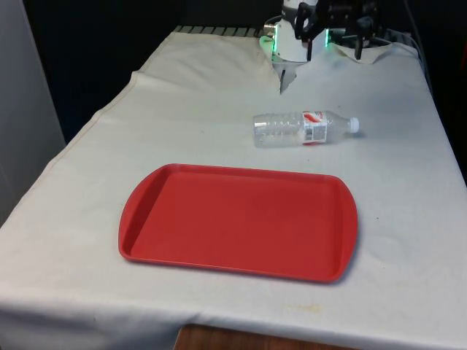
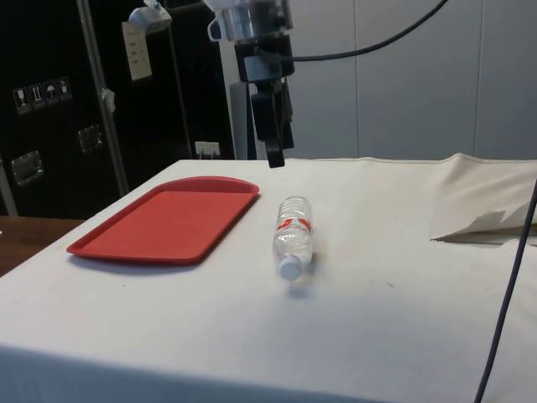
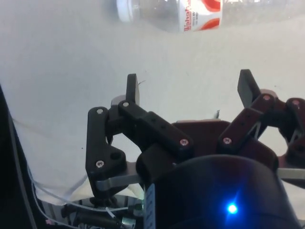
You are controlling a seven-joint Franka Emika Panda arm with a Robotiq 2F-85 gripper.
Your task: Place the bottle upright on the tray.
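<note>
A clear plastic bottle (image 1: pixel 303 129) with a red-and-white label and a white cap lies on its side on the white cloth, just beyond the far edge of the red tray (image 1: pixel 237 219). The cap points to the front view's right. Nothing is on the tray. My gripper (image 1: pixel 333 47) hangs open in the air high above the bottle, with nothing between its fingers. In the side view the gripper (image 2: pixel 273 155) is well above the cloth, over the bottle (image 2: pixel 292 237) and to the right of the tray (image 2: pixel 168 220). In the wrist view the bottle (image 3: pixel 190 12) lies ahead of the spread fingertips (image 3: pixel 132 88).
The cloth is folded and rumpled at the far end of the table (image 1: pixel 281 76), seen in the side view as a raised fold (image 2: pixel 482 210). A black cable (image 2: pixel 512 277) hangs down at that view's right edge.
</note>
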